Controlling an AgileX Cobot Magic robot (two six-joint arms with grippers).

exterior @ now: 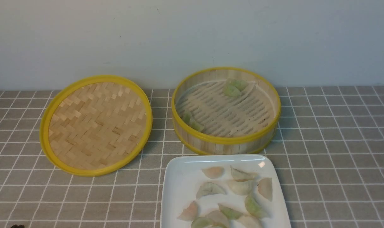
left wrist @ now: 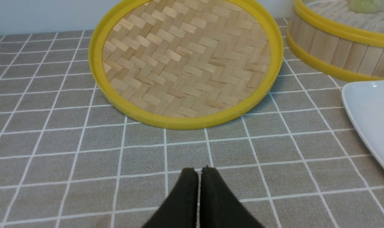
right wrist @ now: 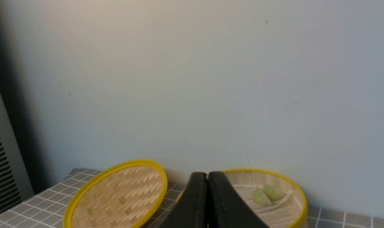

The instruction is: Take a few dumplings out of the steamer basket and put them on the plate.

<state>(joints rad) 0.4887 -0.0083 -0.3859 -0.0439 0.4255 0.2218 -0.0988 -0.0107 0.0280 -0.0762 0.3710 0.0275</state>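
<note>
The steamer basket [exterior: 226, 139] stands near the far edge of the tablecloth [exterior: 337, 158], with a few greenish dumplings [exterior: 232, 88] inside; the plate [exterior: 179, 183], at the near edge, carries many more; the left gripper [left wrist: 199, 171] and the right gripper [right wrist: 207, 174] have jaws pressed together, holding nothing; the lid [exterior: 96, 124] lies left of the basket.

The round bamboo steamer basket with yellow rims [exterior: 226, 139] sits far, holding a few greenish crescent dumplings [exterior: 233, 88]. Just near it, the glossy white square plate [exterior: 179, 190] carries about ten pale dumplings [exterior: 241, 186].
</note>
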